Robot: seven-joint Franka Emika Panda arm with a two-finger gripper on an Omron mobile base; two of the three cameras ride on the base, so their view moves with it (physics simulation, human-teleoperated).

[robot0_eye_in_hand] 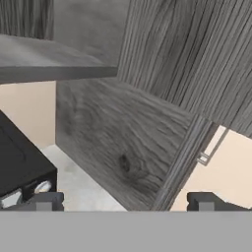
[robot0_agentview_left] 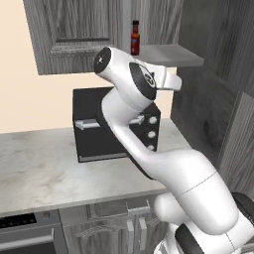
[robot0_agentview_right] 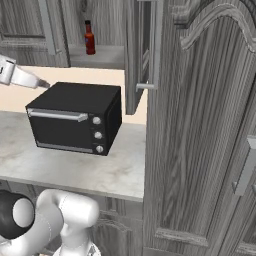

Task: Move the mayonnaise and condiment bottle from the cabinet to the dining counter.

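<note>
Left base view: the slim dark red condiment bottle stands upright on the grey shelf of the dark wood-grain wall cabinet, above the black oven on the marble bench. The raised arm's wrist could knock it.

Right base view: the open cabinet door hangs near the bottle's right, a collision risk.

Hand view: the end effector gapes wide and empty, facing that door.

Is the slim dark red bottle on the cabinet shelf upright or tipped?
Upright: the slim dark red bottle stands on the grey cabinet shelf, black cap uppermost.
</note>
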